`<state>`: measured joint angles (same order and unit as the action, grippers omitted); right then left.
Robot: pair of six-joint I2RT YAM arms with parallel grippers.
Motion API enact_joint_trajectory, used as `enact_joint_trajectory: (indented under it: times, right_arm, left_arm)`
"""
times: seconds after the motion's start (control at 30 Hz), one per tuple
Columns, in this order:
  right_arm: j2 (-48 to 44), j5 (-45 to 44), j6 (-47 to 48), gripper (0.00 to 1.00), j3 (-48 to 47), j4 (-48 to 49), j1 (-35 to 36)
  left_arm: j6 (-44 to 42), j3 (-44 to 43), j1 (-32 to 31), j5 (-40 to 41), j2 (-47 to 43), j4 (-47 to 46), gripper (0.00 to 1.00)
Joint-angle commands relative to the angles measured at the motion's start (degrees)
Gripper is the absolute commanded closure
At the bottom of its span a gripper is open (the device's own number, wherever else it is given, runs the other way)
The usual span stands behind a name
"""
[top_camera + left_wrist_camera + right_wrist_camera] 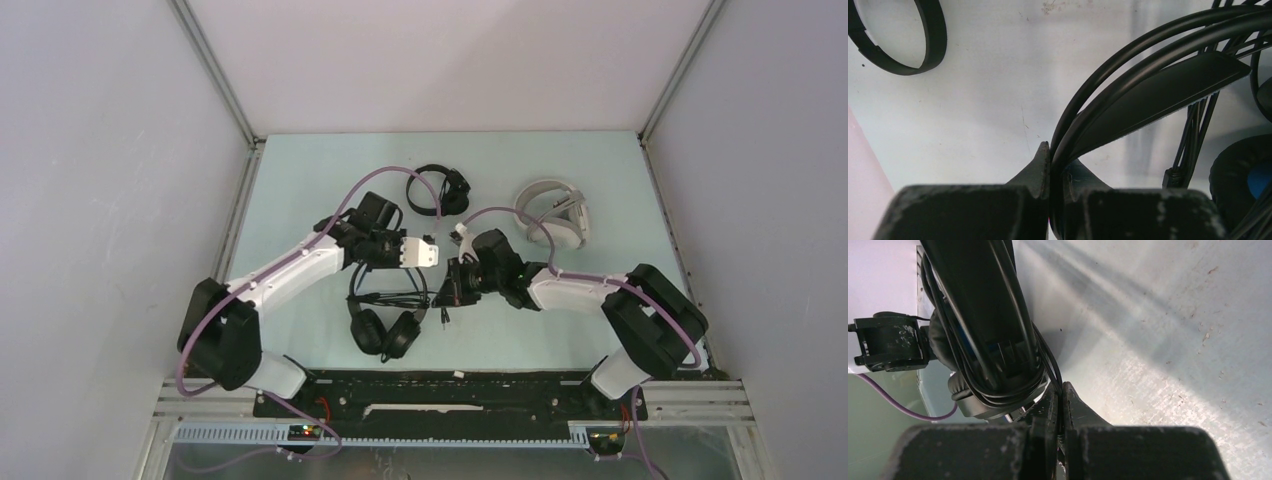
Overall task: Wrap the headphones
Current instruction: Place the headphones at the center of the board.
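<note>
The bulkier black headphones (384, 328) lie at the table's middle front, their headband (1158, 85) rising toward the arms' wrists. My left gripper (1055, 160) is shut on the thin edge of that headband (415, 262). One blue-lined earcup (1243, 175) shows at the right. My right gripper (1060, 395) is shut on the headphones' black cable (1050, 365), several turns of which lie round the headband (983, 315). In the top view the right gripper (455, 285) sits just right of the left one, and the cable's plug end (444, 316) dangles below it.
A slim black headset (440, 190) lies at the back centre, its band (928, 45) also in the left wrist view. A white headset (555, 212) sits at the back right. Grey walls enclose the pale table (300, 180) on three sides.
</note>
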<state>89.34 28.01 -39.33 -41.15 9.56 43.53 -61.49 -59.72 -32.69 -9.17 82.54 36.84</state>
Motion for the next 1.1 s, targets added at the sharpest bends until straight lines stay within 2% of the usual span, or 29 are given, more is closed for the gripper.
enact_joint_trajectory:
  times: [0.0,0.2,0.23,0.43,0.57,0.63,0.73,0.8,1.07]
  right_arm:
    - [1.04,0.72,-0.66,1.00,0.98,1.33,-1.02]
    - [1.48,0.70,-0.66,1.00,1.59,3.03,-1.27]
    - [1.72,0.73,-0.82,0.97,1.59,3.62,-1.33]
    - [5.81,3.94,-2.36,0.95,1.59,11.52,-2.31]
    - [7.50,4.80,-2.17,0.95,1.43,13.28,-3.55]
    - [8.27,5.13,-2.31,0.94,1.38,13.44,-4.31]
    - [9.28,6.26,-2.15,0.93,1.30,13.97,-5.24]
    - [10.12,6.85,-1.99,0.92,1.03,13.99,-5.77]
    - [11.93,7.76,-1.96,0.89,0.67,14.51,-6.35]
  left_arm:
    - [-1.58,1.11,0.78,4.29,1.57,2.18,1.00]
    - [-0.82,0.60,0.38,5.04,4.47,2.00,0.93]
    - [-0.79,0.49,0.19,5.15,4.69,1.82,0.91]
    - [-0.32,0.11,-0.70,5.37,4.99,0.12,0.83]
    - [-0.48,0.28,-0.75,5.10,5.36,-0.52,0.78]
    - [-0.49,0.14,-0.78,4.65,5.35,-0.41,0.69]
    - [-0.41,-0.10,-0.88,4.63,5.54,-0.66,0.64]
    - [0.02,-0.37,-0.84,4.50,5.61,-0.66,0.57]
    - [0.23,-0.76,-0.92,3.50,4.34,0.15,0.53]
